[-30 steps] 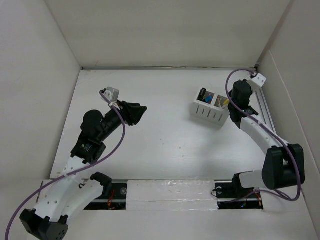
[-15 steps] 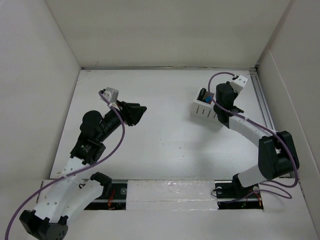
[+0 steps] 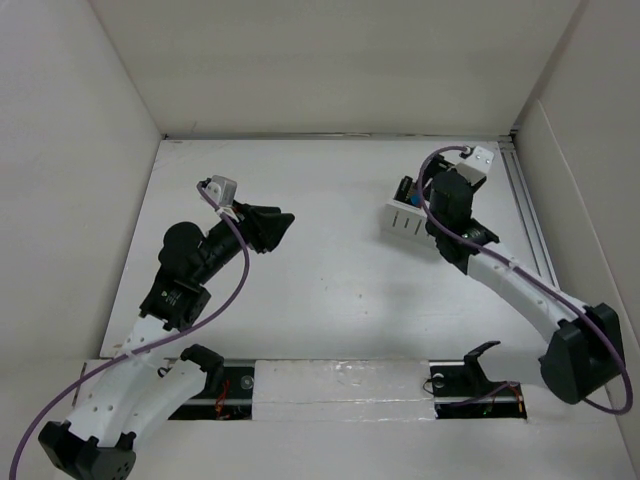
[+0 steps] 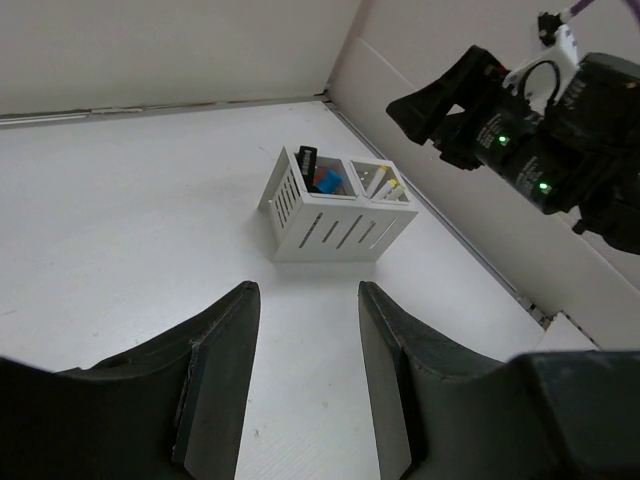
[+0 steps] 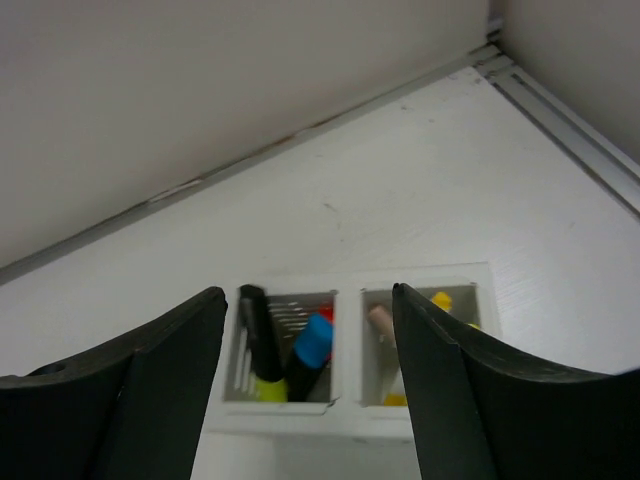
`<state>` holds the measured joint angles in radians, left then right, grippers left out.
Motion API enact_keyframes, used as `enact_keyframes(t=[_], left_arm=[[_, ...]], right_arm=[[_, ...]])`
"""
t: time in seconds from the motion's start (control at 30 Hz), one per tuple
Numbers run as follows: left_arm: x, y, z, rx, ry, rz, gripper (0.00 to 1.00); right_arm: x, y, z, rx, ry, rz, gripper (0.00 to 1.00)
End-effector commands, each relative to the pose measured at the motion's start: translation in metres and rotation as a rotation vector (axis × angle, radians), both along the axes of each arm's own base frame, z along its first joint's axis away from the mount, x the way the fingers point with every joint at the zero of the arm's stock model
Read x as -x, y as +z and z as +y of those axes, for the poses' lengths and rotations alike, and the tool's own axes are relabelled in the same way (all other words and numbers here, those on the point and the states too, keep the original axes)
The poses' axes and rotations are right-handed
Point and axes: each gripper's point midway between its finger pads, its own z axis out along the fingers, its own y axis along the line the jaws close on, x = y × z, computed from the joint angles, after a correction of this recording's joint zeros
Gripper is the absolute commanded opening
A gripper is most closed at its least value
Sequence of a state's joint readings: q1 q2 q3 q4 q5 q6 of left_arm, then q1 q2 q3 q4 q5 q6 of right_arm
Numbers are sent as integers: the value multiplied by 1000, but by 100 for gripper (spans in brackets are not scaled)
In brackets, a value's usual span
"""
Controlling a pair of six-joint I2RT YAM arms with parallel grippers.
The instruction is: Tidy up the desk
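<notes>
Hovering right claw (image 5: 308,310) wide above organizer (image 5: 345,345) | yellow marker (image 5: 441,299): wrist-only, arm-hidden overhead | left claw (image 4: 307,300) part open

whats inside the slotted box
One compartment of the box holds a black pen, a blue-capped pen and a red bit; the other, a pinkish piece and yellow bits. Walls hide their lower ends.
</notes>
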<state>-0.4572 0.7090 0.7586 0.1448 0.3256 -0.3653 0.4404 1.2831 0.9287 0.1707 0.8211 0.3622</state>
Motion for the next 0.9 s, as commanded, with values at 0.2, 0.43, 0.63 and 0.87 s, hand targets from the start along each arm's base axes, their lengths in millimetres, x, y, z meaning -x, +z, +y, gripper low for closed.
enact_keyframes(t=[0.2, 0.43, 0.63, 0.87], left_arm=[[9, 19, -5, 48, -47, -64, 41], [12, 25, -2, 58, -38, -79, 41], [16, 30, -1, 65, -46, -100, 40], [20, 25, -8, 70, -93, -94, 38]], right_arm=[[63, 76, 131, -48, 676, -155, 55], [135, 88, 197, -45, 1132, -155, 0], [185, 105, 209, -47, 1274, -195, 7], [212, 130, 186, -78, 1261, -270, 27]])
